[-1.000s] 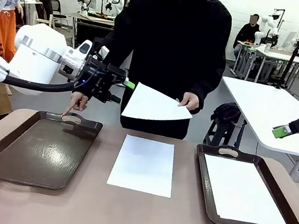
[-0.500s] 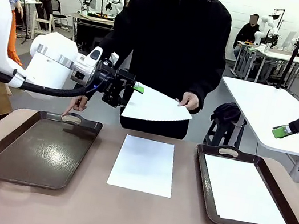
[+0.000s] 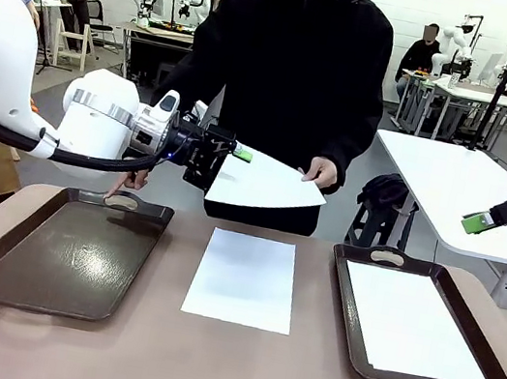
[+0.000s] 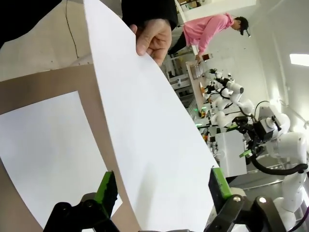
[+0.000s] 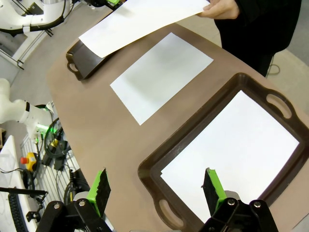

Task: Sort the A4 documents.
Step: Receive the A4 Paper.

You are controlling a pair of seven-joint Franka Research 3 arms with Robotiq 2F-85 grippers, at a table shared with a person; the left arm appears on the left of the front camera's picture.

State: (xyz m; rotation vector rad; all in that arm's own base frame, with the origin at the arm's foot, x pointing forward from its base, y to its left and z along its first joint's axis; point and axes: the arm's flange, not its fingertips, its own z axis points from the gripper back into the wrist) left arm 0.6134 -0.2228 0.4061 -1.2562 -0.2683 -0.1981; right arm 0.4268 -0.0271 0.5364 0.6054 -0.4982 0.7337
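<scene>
Handover under way: left gripper [image 4: 161, 187], jaws apart, straddles the person's thin white paper sheet [image 3: 269, 183]. Next, pinch it.

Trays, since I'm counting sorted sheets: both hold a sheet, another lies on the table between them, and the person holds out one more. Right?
Not quite. The front view shows the left tray bare; only the right tray holds a sheet. The rest stands.
</scene>
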